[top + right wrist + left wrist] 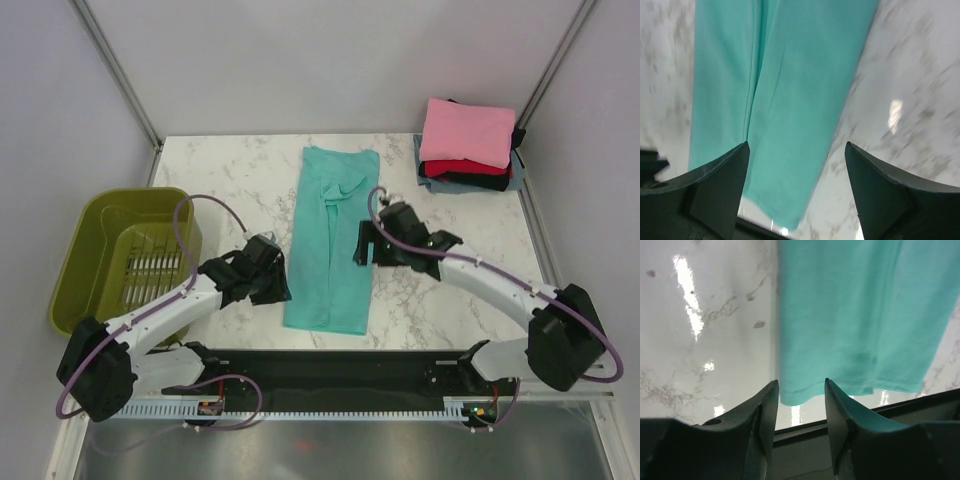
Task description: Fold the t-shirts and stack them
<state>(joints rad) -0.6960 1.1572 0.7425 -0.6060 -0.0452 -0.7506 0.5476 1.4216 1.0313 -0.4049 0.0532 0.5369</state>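
A teal t-shirt [330,240] lies flat in the middle of the table, folded lengthwise into a long strip. My left gripper [278,282] is at the strip's near left edge. In the left wrist view the left gripper [801,382] is open, with the teal hem corner [800,392] just beyond the tips and nothing between them. My right gripper [364,245] hovers at the strip's right edge. In the right wrist view the right gripper [796,145] is open wide above the teal cloth [780,75]. Folded t-shirts are stacked at the back right: pink [468,130] on red [450,168], black [480,182] and grey-blue [516,178].
An olive-green plastic basket [100,215] stands at the left edge of the marble table [230,180]. A black rail [330,365] runs along the near edge between the arm bases. Walls and metal posts close in the back corners.
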